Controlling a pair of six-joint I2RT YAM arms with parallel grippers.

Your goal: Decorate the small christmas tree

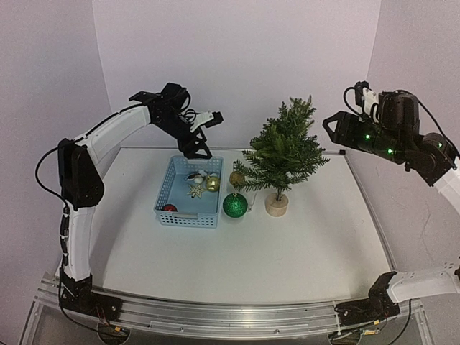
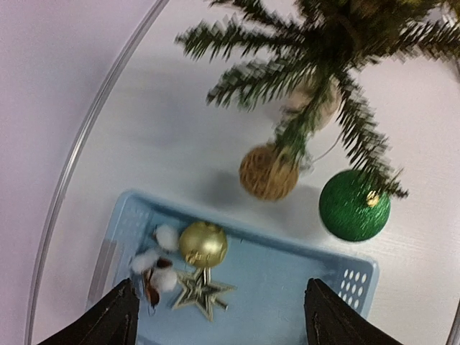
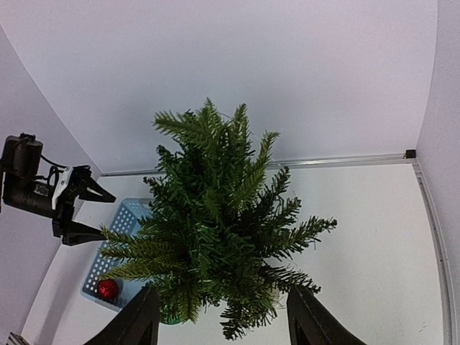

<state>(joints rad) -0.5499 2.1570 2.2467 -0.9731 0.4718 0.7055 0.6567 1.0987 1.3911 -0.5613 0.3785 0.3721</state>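
Observation:
The small christmas tree point(image 1: 282, 151) stands upright on its round wooden base point(image 1: 277, 205), right of the blue basket point(image 1: 188, 190). A wicker gold ball point(image 2: 268, 172) hangs at a low branch tip, and a green glitter ball point(image 2: 354, 205) sits under another. In the basket lie a gold ball point(image 2: 203, 243), a star point(image 2: 201, 291), a cotton ornament point(image 2: 154, 262) and a red ball point(image 1: 169, 208). My left gripper point(image 2: 223, 316) hovers open and empty above the basket's far end. Held high to the right of the tree, my right gripper point(image 3: 224, 320) is open and empty, looking down on the treetop point(image 3: 215, 215).
A metal rail point(image 1: 215, 309) runs along the table's near edge where both arm bases are bolted. White walls close in the back and both sides. The tree's branches end just short of the basket's right rim point(image 2: 359, 284).

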